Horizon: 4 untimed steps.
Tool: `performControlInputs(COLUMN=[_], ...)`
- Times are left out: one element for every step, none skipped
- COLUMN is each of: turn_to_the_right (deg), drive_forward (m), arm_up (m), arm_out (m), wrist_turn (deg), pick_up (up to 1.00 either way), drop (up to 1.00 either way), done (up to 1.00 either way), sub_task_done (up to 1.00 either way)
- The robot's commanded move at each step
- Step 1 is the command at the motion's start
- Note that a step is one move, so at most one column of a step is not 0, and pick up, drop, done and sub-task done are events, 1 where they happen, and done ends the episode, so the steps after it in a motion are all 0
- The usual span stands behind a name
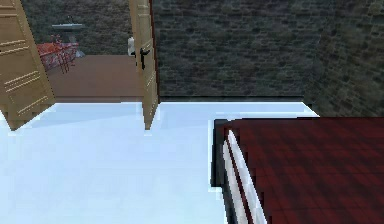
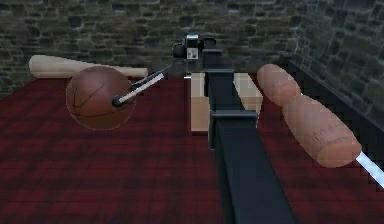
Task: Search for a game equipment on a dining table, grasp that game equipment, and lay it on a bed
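Reaching across the bed [image 2: 120, 170] and its dark red plaid cover, the arm [image 2: 240, 150] ends in the end effector [image 2: 125, 97]. Its thin fingers [image 2: 150, 85] point at a brown basketball [image 2: 92, 105] on the arm side view's left. Whether it grips the ball cannot be told. A pale bat [image 2: 60, 66] lies just beyond.

On the bed [image 2: 90, 175] we find free room across the arm side view's lower left. A basketball [image 2: 95, 98] and a pale bat [image 2: 60, 66] block the far left; a brown club-shaped thing [image 2: 310, 120] lines the right. In the forward view, pale floor [image 1: 110, 160] runs free to an open door [image 1: 148, 60].
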Motion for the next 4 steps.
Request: performControlInputs(turn_to_the_right=[0.0,0.0,0.0,0.0], drive_forward=[0.0,0.0,0.0,0.0], arm_up=[0.0,0.0,-0.04,-0.32], arm_out=[0.0,0.0,0.0,0.0], wrist_turn=[45.0,3.0,0.0,0.0], pick_up=[0.0,0.0,0.0,0.0], drop=[0.0,0.0,0.0,0.0], done=[0.0,0.0,0.0,0.0], sub_task_done=[0.0,0.0,0.0,0.0])
